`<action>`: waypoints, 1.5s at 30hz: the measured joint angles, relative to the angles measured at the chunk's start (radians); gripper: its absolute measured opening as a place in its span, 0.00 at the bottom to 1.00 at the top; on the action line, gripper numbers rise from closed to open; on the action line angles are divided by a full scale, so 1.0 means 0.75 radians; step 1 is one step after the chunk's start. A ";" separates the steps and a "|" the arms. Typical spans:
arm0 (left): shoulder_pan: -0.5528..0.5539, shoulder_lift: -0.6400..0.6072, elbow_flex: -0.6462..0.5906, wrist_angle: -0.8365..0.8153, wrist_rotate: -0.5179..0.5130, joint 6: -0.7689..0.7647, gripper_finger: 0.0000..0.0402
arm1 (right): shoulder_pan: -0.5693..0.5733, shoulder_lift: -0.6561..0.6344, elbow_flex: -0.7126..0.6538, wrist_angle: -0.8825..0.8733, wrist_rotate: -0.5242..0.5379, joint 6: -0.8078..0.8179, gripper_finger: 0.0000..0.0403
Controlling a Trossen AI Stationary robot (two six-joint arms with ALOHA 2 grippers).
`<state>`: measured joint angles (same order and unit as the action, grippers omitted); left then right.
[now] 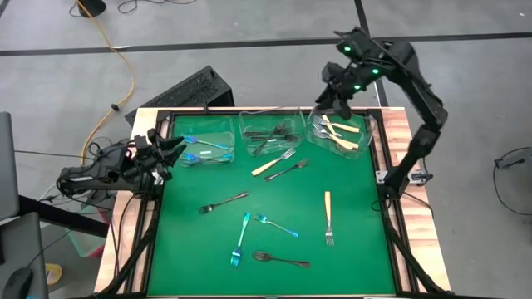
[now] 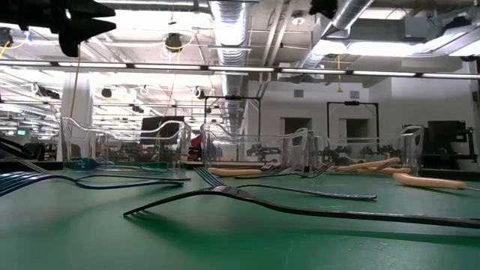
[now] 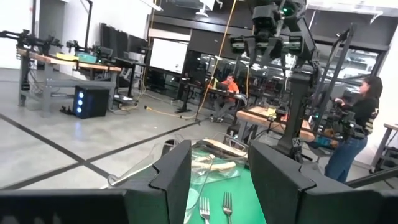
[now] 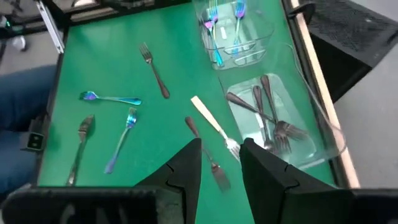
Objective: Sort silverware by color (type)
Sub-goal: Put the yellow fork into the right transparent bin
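High view: three clear tubs stand in a row along the far edge of the green table (image 1: 349,249), one per colour: blue-teal forks in the left tub (image 1: 206,143), dark forks in the middle tub (image 1: 271,133), cream-handled forks in the right tub (image 1: 341,133). The right gripper (image 1: 339,104) hangs above the right tub; the left gripper (image 1: 170,148) waits at the table's left edge. Unsorted forks lie loose on the mat, among them a cream-handled fork (image 1: 328,218). Low view: a dark fork (image 2: 300,208) lies nearest. Left wrist view: fingers (image 3: 171,177) apart, empty. Right wrist view: fingers (image 4: 186,168) parted, nothing between them, likely just emptied.
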<state>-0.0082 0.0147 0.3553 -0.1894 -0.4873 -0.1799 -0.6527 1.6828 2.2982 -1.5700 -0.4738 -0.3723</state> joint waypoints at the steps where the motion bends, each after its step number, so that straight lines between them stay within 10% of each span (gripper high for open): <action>1: 0.000 0.000 0.000 0.000 -0.004 0.000 0.36 | -0.006 -0.033 -0.036 0.002 -0.003 0.020 0.33; 19: 0.000 0.001 0.000 -0.018 -0.034 -0.066 0.36 | 0.351 -0.571 -1.174 0.375 0.207 0.743 0.33; 34: 0.000 0.005 0.000 -0.046 -0.162 -0.067 0.36 | 1.014 -0.672 -1.355 0.355 0.563 1.884 0.33; 45: 0.000 0.006 0.000 -0.084 -0.160 -0.070 0.36 | 1.232 -0.446 -1.471 0.352 0.611 2.107 0.33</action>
<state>-0.0079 0.0189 0.3553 -0.2527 -0.6072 -0.2321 0.2715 1.3486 1.1949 -1.3063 -0.0152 1.2080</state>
